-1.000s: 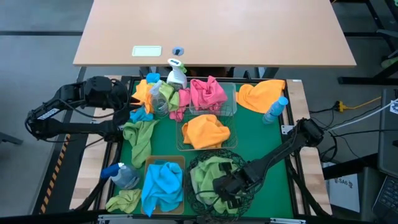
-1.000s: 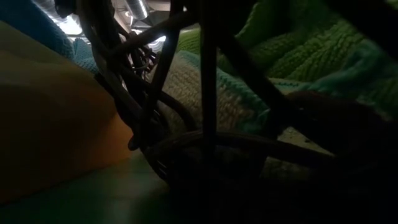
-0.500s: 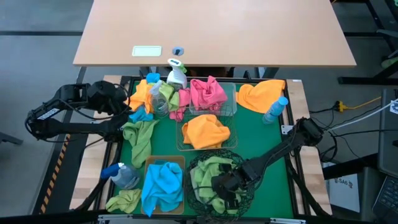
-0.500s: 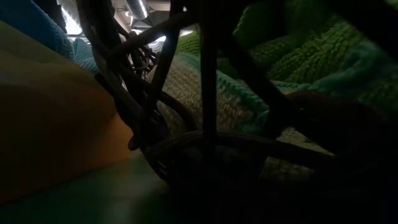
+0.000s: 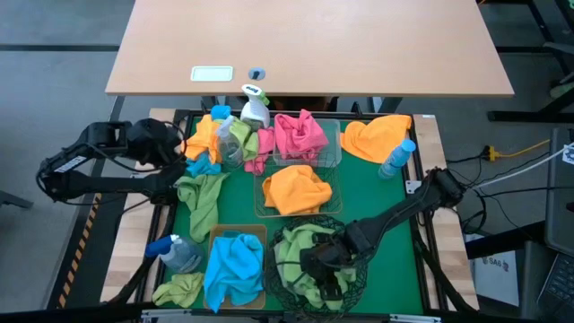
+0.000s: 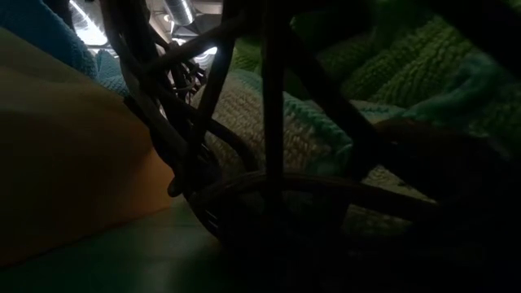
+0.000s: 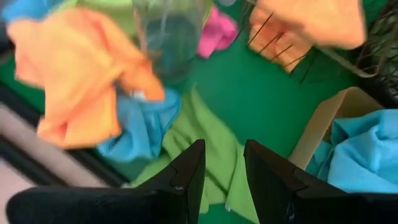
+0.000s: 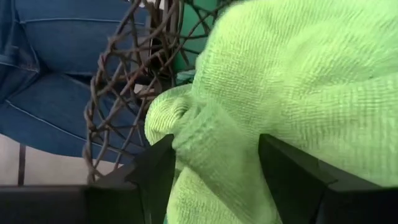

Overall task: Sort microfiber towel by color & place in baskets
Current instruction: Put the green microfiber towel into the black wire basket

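Right gripper (image 5: 321,269): raised over the round black wire-mesh basket (image 5: 345,226), fingers (image 8: 298,180) spread wide, a fold of green towel (image 8: 298,81) lying loose between them, not pinched. Beyond the mesh in the right wrist view, blue denim of a person (image 8: 50,68).

Green towels in that basket (image 5: 300,256): heaped under the right gripper; the low view sees little but the dark mesh (image 6: 269,122) and the knit behind it.

Tan bin (image 5: 235,231): just beside the right gripper's basket, on the side toward the left arm; holds a blue towel (image 5: 231,265).

Clear basket, nearer (image 5: 260,211): just past the black basket, away from the right gripper's arm base; holds an orange towel (image 5: 296,190).

Clear basket, farther (image 5: 337,148): beyond the former; holds pink towels (image 5: 298,135).

Left gripper (image 5: 186,152): well apart from the right one, at the mat's left edge, fingers (image 7: 186,174) narrowly parted and holding nothing. Ahead of it in the left wrist view, a loose green towel (image 7: 211,143), a small blue towel (image 7: 140,130), an orange towel (image 7: 74,68) and a spray bottle (image 7: 171,37) standing among them.

Loose items elsewhere on the green mat (image 5: 368,193): orange towel (image 5: 377,136) with a blue bottle (image 5: 396,159) at the far right corner; a blue-topped spray bottle (image 5: 178,253) and a green towel (image 5: 179,289) beside the tan bin
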### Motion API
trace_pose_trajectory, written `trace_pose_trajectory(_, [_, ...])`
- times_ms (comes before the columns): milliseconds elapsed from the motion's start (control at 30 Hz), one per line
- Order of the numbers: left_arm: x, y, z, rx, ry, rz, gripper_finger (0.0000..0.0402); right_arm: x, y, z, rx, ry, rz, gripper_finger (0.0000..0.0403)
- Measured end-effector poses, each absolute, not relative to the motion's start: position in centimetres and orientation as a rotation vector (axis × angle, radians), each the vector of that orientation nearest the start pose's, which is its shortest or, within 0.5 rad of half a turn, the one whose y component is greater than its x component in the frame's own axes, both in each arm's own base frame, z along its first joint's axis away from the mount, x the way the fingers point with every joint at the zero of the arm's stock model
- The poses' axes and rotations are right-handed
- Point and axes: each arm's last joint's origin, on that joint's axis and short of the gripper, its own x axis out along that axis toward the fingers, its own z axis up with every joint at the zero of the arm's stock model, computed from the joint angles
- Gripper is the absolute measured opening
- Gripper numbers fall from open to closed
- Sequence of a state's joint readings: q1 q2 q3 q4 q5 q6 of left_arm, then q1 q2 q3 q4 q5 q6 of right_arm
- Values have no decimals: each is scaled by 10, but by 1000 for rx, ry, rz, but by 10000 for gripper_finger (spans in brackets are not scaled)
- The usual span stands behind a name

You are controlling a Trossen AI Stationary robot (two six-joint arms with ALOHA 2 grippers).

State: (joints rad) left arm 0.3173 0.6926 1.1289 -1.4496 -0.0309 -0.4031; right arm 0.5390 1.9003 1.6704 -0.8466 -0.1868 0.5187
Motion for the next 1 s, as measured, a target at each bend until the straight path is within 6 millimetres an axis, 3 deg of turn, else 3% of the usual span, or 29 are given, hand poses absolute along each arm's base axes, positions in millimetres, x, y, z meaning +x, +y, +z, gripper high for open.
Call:
trace_pose_trajectory(267, [63, 21, 321, -569, 1078, 550, 108, 340, 208, 305, 243, 1229, 350, 230])
trace_pose_trajectory(733, [68, 22, 250, -648, 1340, 596, 108, 335, 203, 360, 198, 1132, 368, 230])
trace_pose_trajectory(1000, [74, 24, 252, -644, 1267, 582, 108, 334, 202, 375, 159, 1070, 387, 230])
